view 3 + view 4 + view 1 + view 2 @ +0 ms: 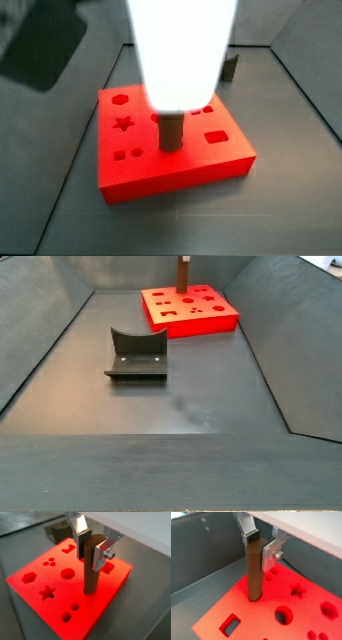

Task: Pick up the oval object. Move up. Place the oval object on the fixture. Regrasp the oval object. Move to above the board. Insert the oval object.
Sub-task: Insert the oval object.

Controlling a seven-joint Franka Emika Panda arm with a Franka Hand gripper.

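Silver fingers [101, 553] of my gripper [91, 547] clamped the oval object [91, 574], which stood upright with its lower end in the board [40, 607]; the fixture [136, 355] sat well apart from the board.

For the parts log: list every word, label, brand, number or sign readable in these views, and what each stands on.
None readable: no text on the board, the oval object, the fixture or the hand, which is above the board and grips the upright oval object.
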